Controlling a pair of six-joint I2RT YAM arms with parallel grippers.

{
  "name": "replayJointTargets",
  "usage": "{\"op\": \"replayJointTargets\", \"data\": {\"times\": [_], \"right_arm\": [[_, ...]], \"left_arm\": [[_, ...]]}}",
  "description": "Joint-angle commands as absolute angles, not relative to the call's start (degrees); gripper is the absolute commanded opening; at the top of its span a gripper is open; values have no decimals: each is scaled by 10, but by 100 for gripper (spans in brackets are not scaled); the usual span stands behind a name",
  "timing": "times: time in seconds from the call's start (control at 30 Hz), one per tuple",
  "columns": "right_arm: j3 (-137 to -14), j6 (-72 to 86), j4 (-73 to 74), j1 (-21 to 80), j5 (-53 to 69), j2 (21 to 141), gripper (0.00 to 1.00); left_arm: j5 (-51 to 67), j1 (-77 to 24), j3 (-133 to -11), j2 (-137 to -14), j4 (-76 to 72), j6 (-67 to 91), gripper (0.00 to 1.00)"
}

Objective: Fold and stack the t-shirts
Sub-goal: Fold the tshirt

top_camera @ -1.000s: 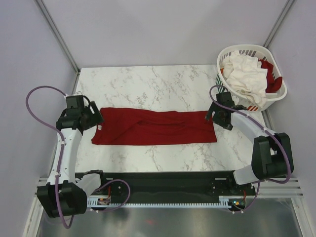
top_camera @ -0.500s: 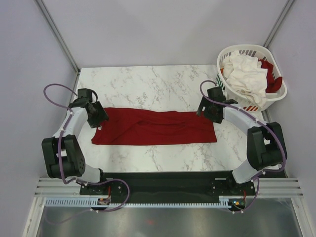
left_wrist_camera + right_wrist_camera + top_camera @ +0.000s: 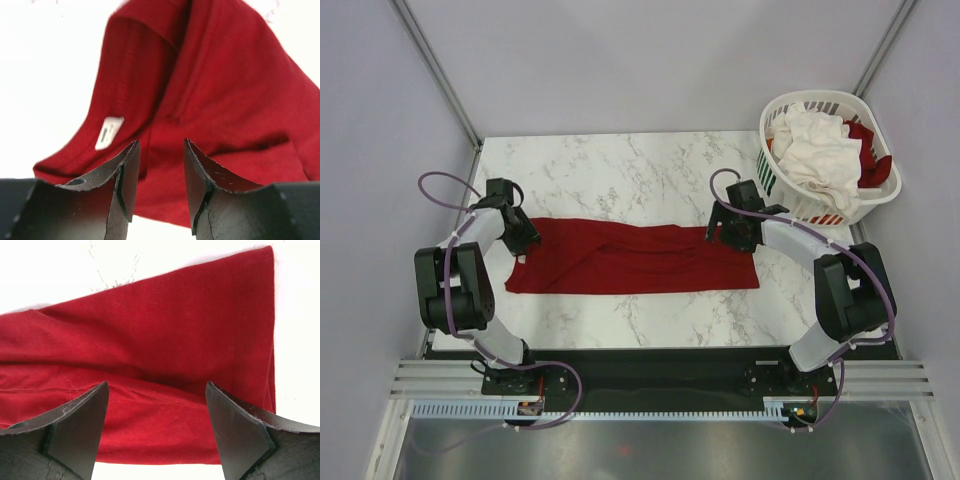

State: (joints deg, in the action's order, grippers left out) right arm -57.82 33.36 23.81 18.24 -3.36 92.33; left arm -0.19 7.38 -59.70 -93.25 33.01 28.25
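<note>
Both arms have come in over the ends of the red shirt (image 3: 635,258) since a second ago; then they stood just off the cloth. Left gripper (image 3: 160,142) has narrowed to half spread, collar end under its tips, nothing pinched yet; right gripper (image 3: 156,385) is wide, hem end beneath. Likely a two-ended pickup for the next fold. Shirt itself unmoved; white shirt (image 3: 820,150) in basket (image 3: 880,195), beyond the right gripper.

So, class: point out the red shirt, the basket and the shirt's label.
red shirt (image 3: 640,258): top view, middle of the cloth.
basket (image 3: 828,96): top view, far rim.
label (image 3: 109,132): left wrist view, centre of the white tag.
</note>
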Motion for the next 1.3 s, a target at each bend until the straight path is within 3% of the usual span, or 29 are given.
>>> {"op": "replayJointTargets", "data": {"times": [0.0, 0.33, 0.53, 0.6, 0.63, 0.83, 1.1, 1.13, 1.2, 1.23, 1.27], "right_arm": [[-577, 322, 220, 185, -24, 935, 86], [-571, 320, 211, 188, -15, 947, 86], [-570, 318, 209, 193, -15, 961, 85], [-569, 316, 210, 192, -15, 961, 86], [-569, 316, 210, 192, -17, 961, 85], [-558, 316, 211, 195, -28, 953, 85], [-490, 324, 219, 195, -43, 912, 68], [-481, 329, 220, 195, -47, 904, 61], [-457, 330, 222, 196, -61, 873, 57], [-453, 329, 226, 196, -70, 863, 49], [-448, 330, 241, 196, -76, 841, 48]], "left_arm": [[-31, 75, -627, -965, 301, 305, 47], [-8, 75, -629, -982, 242, 294, 47], [-3, 75, -642, -1005, 222, 287, 35], [-3, 76, -643, -1015, 216, 285, 21], [-3, 75, -643, -1017, 216, 285, 2], [-18, 76, -639, -962, 235, 282, 2], [-54, 104, -700, -922, 315, 254, 2], [-54, 106, -700, -925, 315, 254, 2], [-54, 110, -700, -932, 315, 254, 2], [-54, 111, -700, -935, 315, 254, 2], [-54, 112, -701, -946, 315, 254, 2]]}}
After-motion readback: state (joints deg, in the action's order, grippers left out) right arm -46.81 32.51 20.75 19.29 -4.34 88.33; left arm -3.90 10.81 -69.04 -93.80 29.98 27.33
